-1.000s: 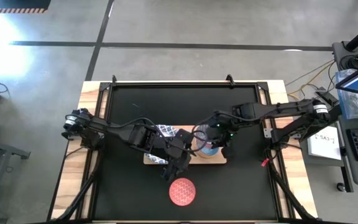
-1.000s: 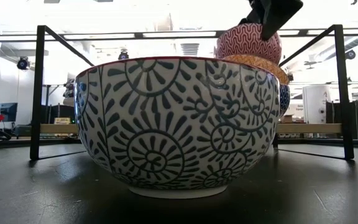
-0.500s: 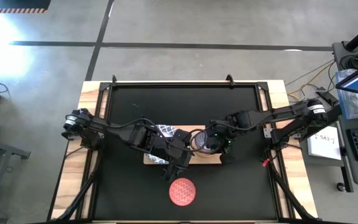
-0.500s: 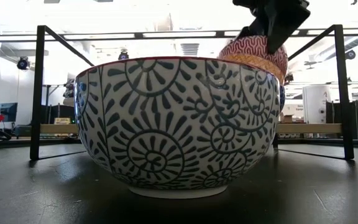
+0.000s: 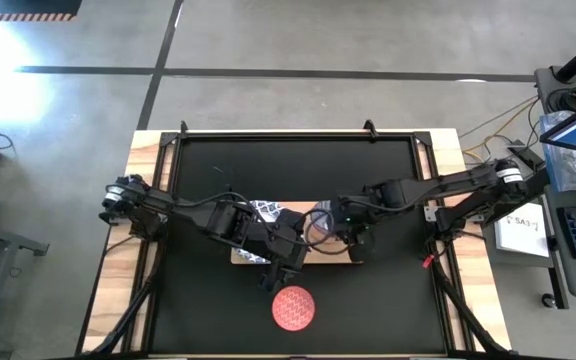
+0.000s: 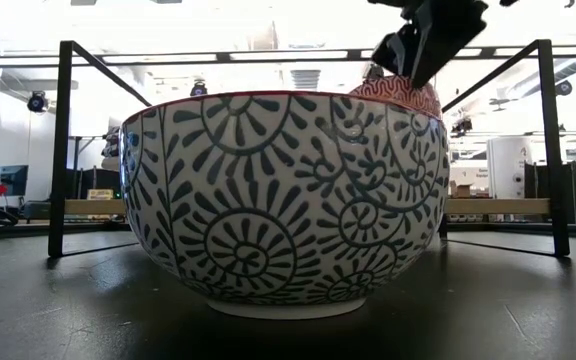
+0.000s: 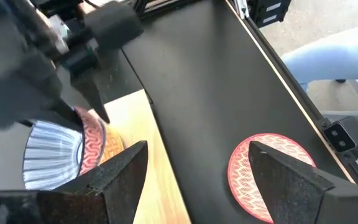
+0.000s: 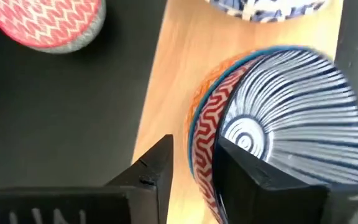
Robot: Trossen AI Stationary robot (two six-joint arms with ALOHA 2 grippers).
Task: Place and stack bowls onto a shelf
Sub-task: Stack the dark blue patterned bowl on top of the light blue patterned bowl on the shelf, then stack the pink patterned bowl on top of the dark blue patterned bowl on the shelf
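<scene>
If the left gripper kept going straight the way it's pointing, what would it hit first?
Probably the black tabletop ahead of the open left gripper; the bowl with the red zigzag inside lies slightly off to one side, though depth is unclear.

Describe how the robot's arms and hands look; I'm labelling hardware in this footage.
Both arms are dark, near-black jointed links with black cables looped along them. The left hand ends in two broad, flat, matte black fingers with angular tips. The right hand has similar black wedge-shaped fingers, and a small green light glows near its wrist.
</scene>
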